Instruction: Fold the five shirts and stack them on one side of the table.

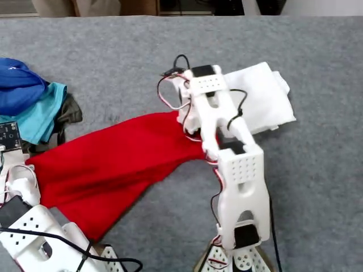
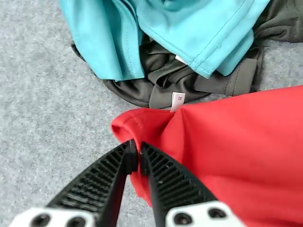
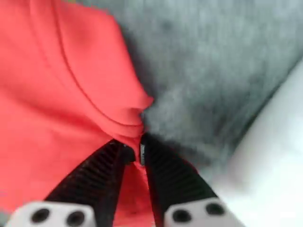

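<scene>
Grips a bunched corner of the red shirt (image 2: pixel 236 151) with the left pincer (image 2: pixel 135 158); jaws closed tight on the hem, little cloth between them. Same at the right pincer (image 3: pixel 137 151): closed on a thin fold at the shirt's other end.

Likely failure points, as a judgement:
- Slips out of either pincer under tension; shallow bite at both ends, hem only.
- Snags the dark shirt (image 2: pixel 189 82) on the left. Lies just beside the gripped corner, maybe touching, with a tag right at the red edge. Could drag along with any pull.
- Knocks the white shirt (image 1: pixel 261 102) on the right. Already folded, sits just beside the right pincer. Could come undone with a sweep that way.
- Skews the fold if pulled unevenly. Looks narrow and gathered toward the right end, wide at the left.

Position: spans diagonally between both pincers, from near left to the middle of the grey surface (image 1: pixel 317 187), widest part toward the near edge. Lying mostly flat; cannot tell whether either gripped corner is lifted a little. Beyond the left end, farther off: teal shirt (image 1: pixel 42 110) over the dark one, blue shirt (image 1: pixel 20 85) at the far-left edge. Roughly one of five done, judging by the single folded white one.
</scene>
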`<state>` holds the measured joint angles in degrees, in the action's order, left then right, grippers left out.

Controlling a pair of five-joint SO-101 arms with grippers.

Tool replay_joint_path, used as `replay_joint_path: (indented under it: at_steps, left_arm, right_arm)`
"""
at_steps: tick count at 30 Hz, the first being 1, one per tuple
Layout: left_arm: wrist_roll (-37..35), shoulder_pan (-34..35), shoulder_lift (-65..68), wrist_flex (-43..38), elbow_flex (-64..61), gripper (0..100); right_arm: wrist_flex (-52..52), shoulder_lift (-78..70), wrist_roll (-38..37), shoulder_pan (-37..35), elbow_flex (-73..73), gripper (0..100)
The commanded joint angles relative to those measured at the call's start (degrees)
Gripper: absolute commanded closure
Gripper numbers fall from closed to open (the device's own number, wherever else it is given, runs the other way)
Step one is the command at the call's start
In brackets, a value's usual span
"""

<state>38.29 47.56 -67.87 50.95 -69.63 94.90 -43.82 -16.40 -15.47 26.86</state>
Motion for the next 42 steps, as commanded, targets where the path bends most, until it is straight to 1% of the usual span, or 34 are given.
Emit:
replay_joint_path:
  at_steps: [1, 4, 6, 10, 12, 14, 19, 21, 23, 25, 29, 32, 35, 36, 38, 40, 42]
  left_arm:
    - [-0.9, -0.6, -0.3, 0.0, 5.4, 98]
    - [-1.3, -0.7, -0.2, 1.3, 9.6, 98]
    - [-2.1, -1.2, 0.7, 5.9, 13.1, 98]
    - [-3.6, -6.3, 7.7, 15.8, 21.8, 98]
    - [-6.5, -9.0, 13.3, 21.3, 28.0, 98]
    - [-7.7, -11.8, 19.5, 27.8, 34.9, 98]
    - [-7.4, -18.8, 34.8, 45.8, 51.9, 98]
    - [-5.7, -19.3, 40.4, 50.2, 56.2, 98]
    - [-4.8, -17.1, 43.9, 49.8, 57.1, 98]
    - [-4.0, -13.5, 46.2, 49.8, 57.4, 98]
    - [3.3, -7.2, 49.4, 49.8, 57.1, 98]
    - [6.0, -3.5, 51.2, 49.4, 57.6, 98]
    - [8.3, -1.0, 52.0, 49.4, 57.5, 98]
    - [8.6, -0.1, 52.0, 49.4, 57.5, 98]
    - [8.6, 0.9, 51.8, 49.4, 57.6, 98]
    - [8.6, 1.0, 51.6, 49.4, 57.2, 98]
    - [8.4, 1.0, 51.6, 49.4, 57.1, 98]
  right_arm:
    - [6.3, 4.6, -3.6, 4.9, 0.7, 99.7]
    - [7.3, 10.0, -6.9, 9.7, -4.2, 99.7]
    - [7.2, 14.5, -10.0, 12.2, -9.9, 99.7]
    - [5.5, 24.3, -14.8, 15.4, -24.3, 99.7]
    - [2.9, 30.1, -16.7, 16.7, -32.5, 99.7]
    - [0.0, 35.6, -18.2, 17.3, -40.6, 99.7]
    - [-2.6, 45.1, -18.9, 17.4, -55.8, 99.7]
    - [-2.5, 47.3, -19.4, 17.4, -59.2, 99.7]
    - [-2.1, 49.3, -22.0, 17.5, -62.1, 99.7]
    - [-2.0, 51.3, -24.5, 17.5, -64.5, 99.7]
    - [0.8, 55.9, -28.6, 17.0, -65.6, 99.7]
    - [3.7, 62.5, -31.9, 17.4, -63.1, 99.3]
    - [4.8, 73.4, -32.2, 19.2, -56.0, 98.2]
    - [5.0, 76.7, -32.3, 19.4, -53.1, 95.8]
    - [4.7, 81.3, -32.3, 18.6, -48.2, 87.2]
    - [4.4, 82.8, -32.2, 15.3, -44.6, 77.1]
    - [2.9, 82.2, -30.9, 10.3, -42.2, 68.3]
